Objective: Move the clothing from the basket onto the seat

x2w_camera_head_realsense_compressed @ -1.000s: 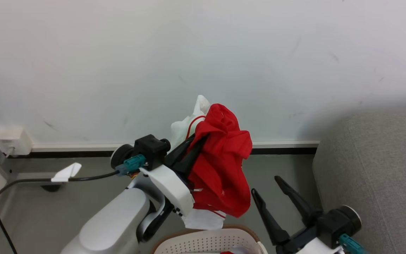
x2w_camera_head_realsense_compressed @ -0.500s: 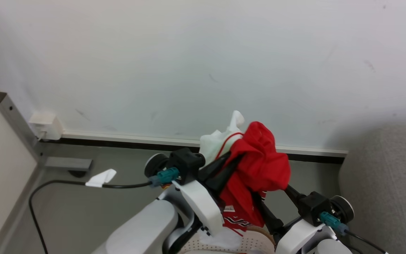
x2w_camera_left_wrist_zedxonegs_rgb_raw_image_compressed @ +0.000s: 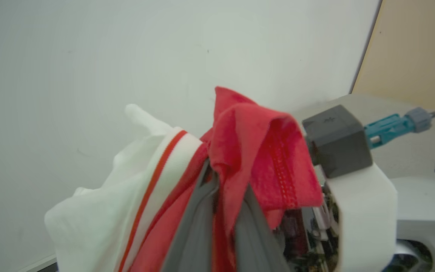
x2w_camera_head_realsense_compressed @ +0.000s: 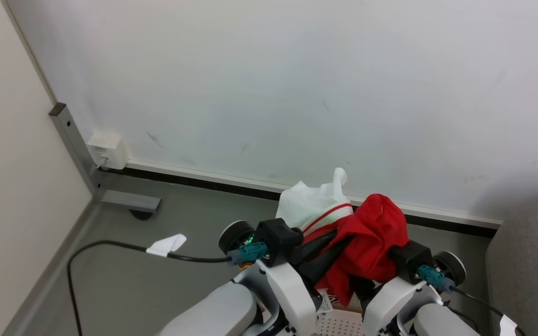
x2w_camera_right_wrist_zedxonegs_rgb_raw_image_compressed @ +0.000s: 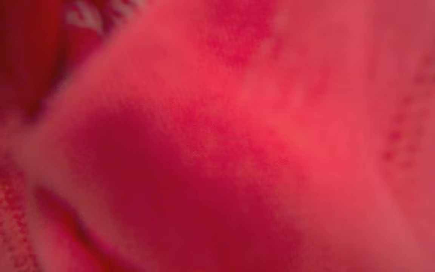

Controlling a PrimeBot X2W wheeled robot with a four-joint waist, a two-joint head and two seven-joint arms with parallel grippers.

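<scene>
The left gripper [x2w_camera_left_wrist_zedxonegs_rgb_raw_image_compressed: 209, 174] is clamped on the clothing [x2w_camera_left_wrist_zedxonegs_rgb_raw_image_compressed: 257, 151]: in its wrist view the two grey fingers meet at a fold of red fabric, with cloth draped over and between them. In the head view the same gripper [x2w_camera_head_realsense_compressed: 325, 245] shows as dark fingers running under the bundle, tips hidden. The right gripper [x2w_camera_head_realsense_compressed: 408, 260] shows as a black wrist block and white housing; its fingers are buried in the cloth, jaws spread wide, and whether they pinch anything cannot be told. Its wrist view shows blurred red fabric [x2w_camera_right_wrist_zedxonegs_rgb_raw_image_compressed: 217, 136] pressed close to the lens, with a smear of white lettering at the top left. The clothing [x2w_camera_head_realsense_compressed: 374, 245] is a bunched lump held up across both grippers, its long axis running left to right in the head view: white panel with red stripe on the left, red mass on the right, one white tip pointing up at the wall [x2w_camera_head_realsense_compressed: 269, 84]. A red tail hangs between the wrists over the basket [x2w_camera_head_realsense_compressed: 339, 324], a perforated sliver cut off by the bottom edge. The seat [x2w_camera_head_realsense_compressed: 530, 266] is a grey strip at the right edge, apart from the cloth.
</scene>
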